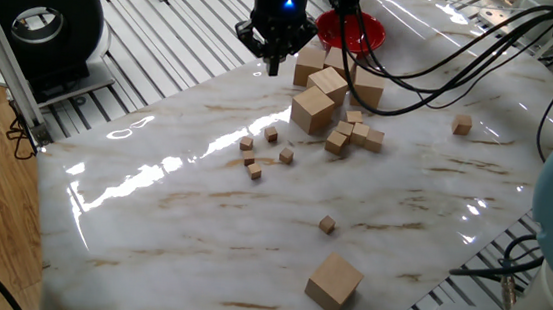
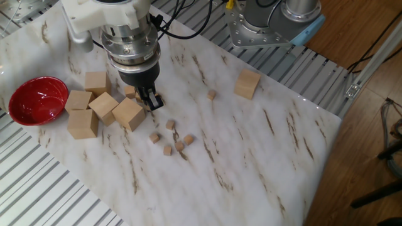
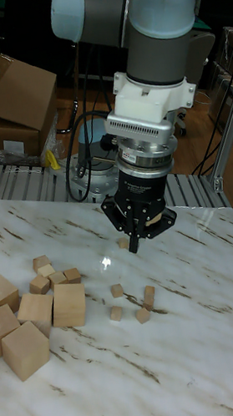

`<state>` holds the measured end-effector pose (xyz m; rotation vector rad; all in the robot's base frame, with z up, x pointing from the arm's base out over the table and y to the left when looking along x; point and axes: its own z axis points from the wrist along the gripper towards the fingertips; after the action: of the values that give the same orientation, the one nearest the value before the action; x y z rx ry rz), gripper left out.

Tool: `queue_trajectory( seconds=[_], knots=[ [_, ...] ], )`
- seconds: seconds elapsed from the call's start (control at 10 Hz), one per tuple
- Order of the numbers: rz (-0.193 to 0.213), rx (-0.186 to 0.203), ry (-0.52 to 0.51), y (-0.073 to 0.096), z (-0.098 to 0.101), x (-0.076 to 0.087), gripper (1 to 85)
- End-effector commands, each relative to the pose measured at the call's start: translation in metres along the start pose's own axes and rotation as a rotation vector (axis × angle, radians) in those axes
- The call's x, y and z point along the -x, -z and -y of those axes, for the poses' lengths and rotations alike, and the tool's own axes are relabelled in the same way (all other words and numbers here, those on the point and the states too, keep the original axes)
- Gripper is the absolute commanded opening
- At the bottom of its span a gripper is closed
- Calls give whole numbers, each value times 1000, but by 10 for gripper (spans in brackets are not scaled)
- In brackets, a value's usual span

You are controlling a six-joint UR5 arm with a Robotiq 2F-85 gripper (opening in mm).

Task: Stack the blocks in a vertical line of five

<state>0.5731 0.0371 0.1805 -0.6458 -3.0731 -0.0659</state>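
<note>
Nearest in one fixed view, a large wooden cube (image 1: 333, 282) is seen alone near the front edge of the marble table (image 1: 169, 236). Just beyond it a lone small block (image 1: 327, 224) lies by itself. Farther in, five more of the blocks (image 1: 266, 152) are scattered loosely at the middle of the table, none stacked in this view; in the tall fixed view one of them appears to lean on or sit atop another, though this cannot be settled.

Behind these, a cluster of medium cubes (image 1: 356, 134) is found touching one another, and just beyond them a pile of big cubes (image 1: 325, 84) is gathered (one is tilted on another). A single medium cube (image 1: 462, 123) sits well apart to the side. A red bowl (image 1: 352, 29) is placed at the far edge, behind the pile.

The gripper (image 1: 273, 66) is held above the table beside the big cubes, pointing straight down, clear of the surface. In the other fixed view the fingers (image 2: 152, 99) are seen close together, nearly touching, and nothing is visibly held between them; whether a block is pinched there cannot be told.

A black ring-shaped device (image 1: 38, 14) stands off the table at the far corner.
</note>
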Motion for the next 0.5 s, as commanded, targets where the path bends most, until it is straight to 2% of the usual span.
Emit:
queue_trajectory(
  seconds=[0.0, 0.3, 0.4],
  knots=[
    [-7, 3, -7, 2, -2, -2, 10],
    [-7, 8, -9, 1, -3, -2, 10],
    [-13, 22, -24, 1, -6, -3, 10]
  ],
)
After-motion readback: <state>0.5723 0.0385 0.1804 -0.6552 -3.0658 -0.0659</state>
